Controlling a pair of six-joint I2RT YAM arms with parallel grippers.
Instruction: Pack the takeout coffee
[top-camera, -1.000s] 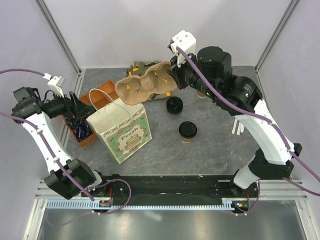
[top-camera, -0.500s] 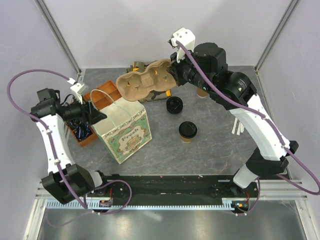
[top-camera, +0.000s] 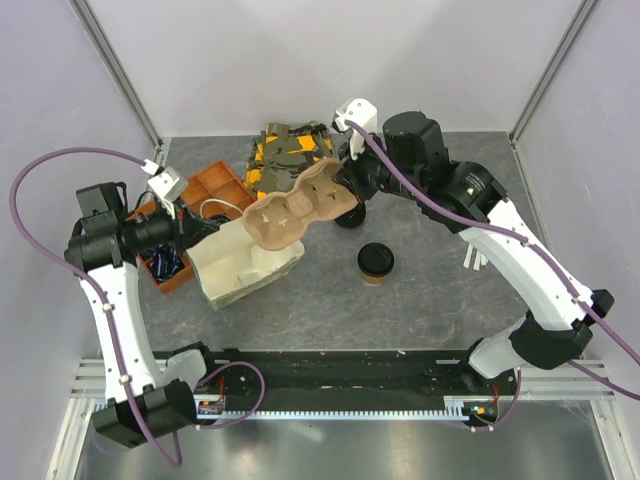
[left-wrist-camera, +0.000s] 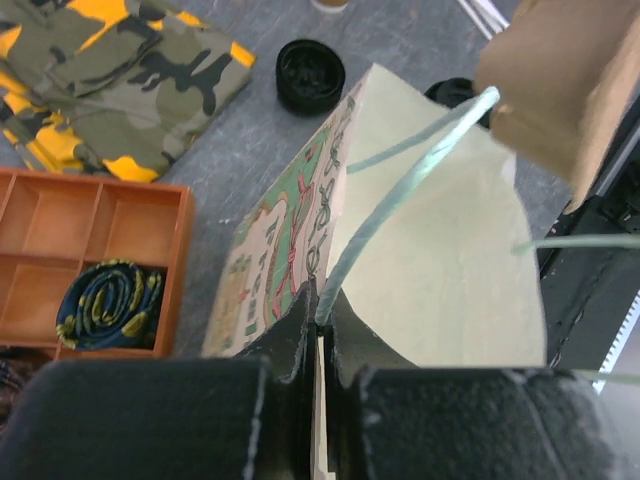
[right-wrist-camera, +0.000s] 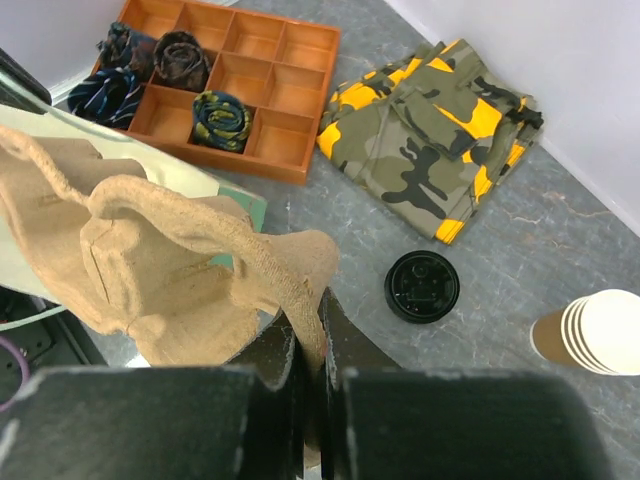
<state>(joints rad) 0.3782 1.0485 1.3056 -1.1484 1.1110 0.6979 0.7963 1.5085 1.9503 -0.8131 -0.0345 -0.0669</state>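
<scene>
At the far left, the left gripper (left-wrist-camera: 320, 325) is pinched shut on the top edge of the bag (top-camera: 235, 265), right where a pale handle cord rises from the paper. A second ago these jaws were wide and at the bag's left edge. Now they have closed on it, and the bag, which stood upright showing its printed face, shows the cream inside of its open mouth.

Just beyond the bag's left end is an orange tray (top-camera: 222, 185) of small compartments, some holding rolled fabric.

Over the bag's right end hangs a pulp cup carrier (top-camera: 298, 210). It has come down and nearer from its earlier place high behind the bag. The right gripper (right-wrist-camera: 310, 335) holds it, jaws clamped narrow on its rim. All of its cup wells that show are empty.

To the right, the coffee (top-camera: 375, 260) stands upright on the table (top-camera: 440, 300), lid on, untouched and unmoved, apart from both grippers and near the bag's right side.

Further back are a loose lid (right-wrist-camera: 421, 286) and stacked cups (right-wrist-camera: 590, 330).

The bag is now gripped and the carrier is on its way towards it, so packing looks begun. The coffee itself is not yet in the carrier or the bag.
</scene>
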